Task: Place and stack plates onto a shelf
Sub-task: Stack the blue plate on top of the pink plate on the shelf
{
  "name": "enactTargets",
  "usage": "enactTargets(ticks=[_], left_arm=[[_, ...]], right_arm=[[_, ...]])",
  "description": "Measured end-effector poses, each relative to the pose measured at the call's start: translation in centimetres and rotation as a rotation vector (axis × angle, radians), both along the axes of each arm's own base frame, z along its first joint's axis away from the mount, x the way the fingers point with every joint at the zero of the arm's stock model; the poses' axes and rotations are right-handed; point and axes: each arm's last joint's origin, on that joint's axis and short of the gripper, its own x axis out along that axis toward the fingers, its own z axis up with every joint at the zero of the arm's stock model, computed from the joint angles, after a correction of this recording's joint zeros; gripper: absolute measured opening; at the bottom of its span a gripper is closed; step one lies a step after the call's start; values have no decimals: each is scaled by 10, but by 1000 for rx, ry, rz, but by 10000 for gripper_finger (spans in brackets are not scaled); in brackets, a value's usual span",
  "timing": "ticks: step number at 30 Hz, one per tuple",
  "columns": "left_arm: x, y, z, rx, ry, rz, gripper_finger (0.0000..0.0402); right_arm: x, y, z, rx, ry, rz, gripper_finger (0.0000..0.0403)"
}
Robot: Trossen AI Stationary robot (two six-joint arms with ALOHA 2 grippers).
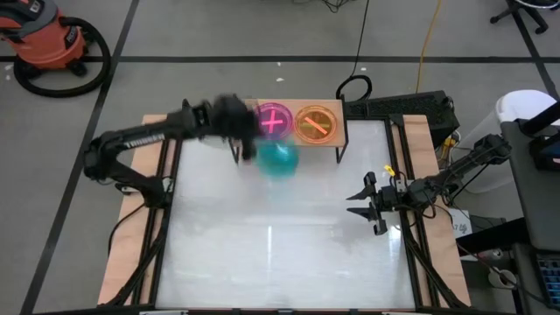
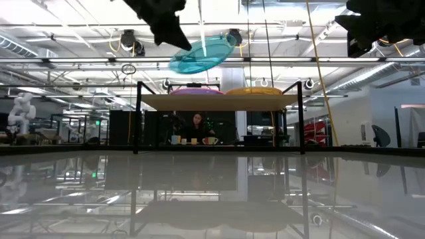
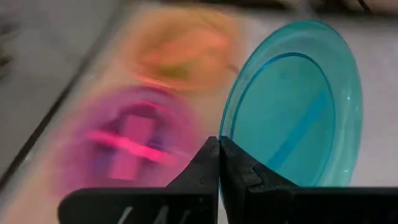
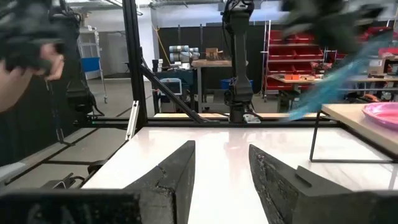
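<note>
High view is showing the left gripper (image 1: pixel 248 144) pinching a translucent blue plastic plate (image 1: pixel 279 160) by its rim beside the light-wood shelf (image 1: pixel 341 122); such an edge-only hold risks slipping

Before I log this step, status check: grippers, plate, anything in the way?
Left gripper shut on blue plate, tilted, airborne by shelf. Right gripper open, idle. Pink plate, orange plate on shelf. Nothing blocking.
</note>
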Motion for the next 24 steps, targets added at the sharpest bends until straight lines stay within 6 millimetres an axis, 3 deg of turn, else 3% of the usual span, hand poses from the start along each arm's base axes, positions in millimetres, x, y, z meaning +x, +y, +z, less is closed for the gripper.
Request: enactTargets(ticks=[4, 8, 12, 19, 24], left_arm=[[-24, 65, 9, -126, -170, 348, 1], [-46, 99, -2, -223, -158, 523, 1], [-47, 114, -13, -232, -141, 564, 3], [-31, 124, -30, -230, -139, 515, 24], [-30, 125, -33, -225, -123, 494, 83]], right_arm=[[0, 0, 0, -8, -1, -2, 132], [0, 0, 0, -12, -1, -2, 132], [0, 0, 0, -63, -5, -9, 132], [0, -1, 0, -64, -1, -35, 132], [0, -1, -2, -72, 16, -34, 132]])
